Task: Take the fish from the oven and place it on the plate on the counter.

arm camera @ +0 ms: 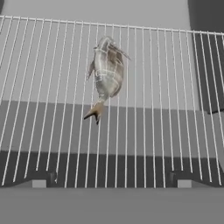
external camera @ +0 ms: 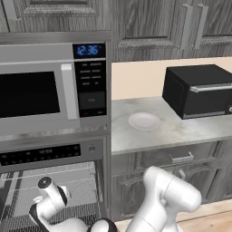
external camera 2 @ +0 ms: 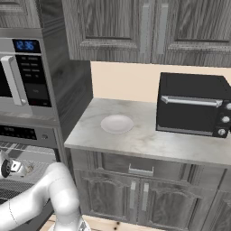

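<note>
- Inside the oven (external camera: 54, 154), the fish (arm camera: 106, 74) lies flat on the wire rack (arm camera: 175, 109), tail toward the camera.
- Pincer (arm camera: 112, 181) spread wide, short of it, holding nothing.
- Risk: fingertips snag rack wires, or the slim body slips out.
- Plate (external camera: 144, 121) waits on the surface (external camera: 181, 131).

Flat, even rendered light is covering the kitchen, with no glare anywhere. The counter (external camera: 181, 129) is showing bright, while the toaster oven (external camera: 199, 90) is casting only a faint shadow under itself. Everything is looking soft and low in detail. On the rack (arm camera: 153, 109), broad grey shadow bands are crossing beneath the wires; the fish (arm camera: 106, 72) is looking slightly blurred.
</note>
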You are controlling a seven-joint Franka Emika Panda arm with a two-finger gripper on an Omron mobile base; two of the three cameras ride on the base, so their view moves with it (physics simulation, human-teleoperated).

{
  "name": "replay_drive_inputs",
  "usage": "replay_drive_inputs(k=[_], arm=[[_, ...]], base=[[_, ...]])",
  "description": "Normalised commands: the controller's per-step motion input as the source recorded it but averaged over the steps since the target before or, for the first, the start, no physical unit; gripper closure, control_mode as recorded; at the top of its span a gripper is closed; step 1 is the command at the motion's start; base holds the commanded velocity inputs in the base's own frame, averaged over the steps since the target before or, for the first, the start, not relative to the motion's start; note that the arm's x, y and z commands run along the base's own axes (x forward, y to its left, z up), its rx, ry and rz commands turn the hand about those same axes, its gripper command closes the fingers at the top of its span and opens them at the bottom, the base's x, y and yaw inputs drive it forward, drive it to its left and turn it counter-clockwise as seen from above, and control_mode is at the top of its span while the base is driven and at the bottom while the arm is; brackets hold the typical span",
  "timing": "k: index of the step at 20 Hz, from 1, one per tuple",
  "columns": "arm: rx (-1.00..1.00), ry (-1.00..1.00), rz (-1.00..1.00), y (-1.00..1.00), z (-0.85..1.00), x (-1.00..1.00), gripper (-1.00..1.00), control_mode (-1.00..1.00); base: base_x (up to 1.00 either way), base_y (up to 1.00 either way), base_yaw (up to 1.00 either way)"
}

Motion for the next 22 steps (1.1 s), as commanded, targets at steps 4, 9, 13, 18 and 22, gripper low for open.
replay_drive_inputs(k=[4, 9, 13, 18, 22], arm=[[0.03, -0.02, -0.01, -0.12, 0.04, 0.45, -1.0, -1.0], [0.05, 0.0, -0.01, -0.08, 0.02, 0.55, -1.0, -1.0], [0.0, -0.01, 0.0, 0.0, -0.25, 0.51, -1.0, -1.0], [0.0, -0.04, 0.0, 0.02, -0.44, 0.35, -1.0, -1.0], [0.0, -0.04, 0.0, 0.14, -0.38, 0.27, -1.0, -1.0]], base=[[0.0, 0.0, 0.0], [0.0, 0.0, 0.0], [0.0, 0.0, 0.0], [0.0, 0.0, 0.0], [0.0, 0.0, 0.0]])
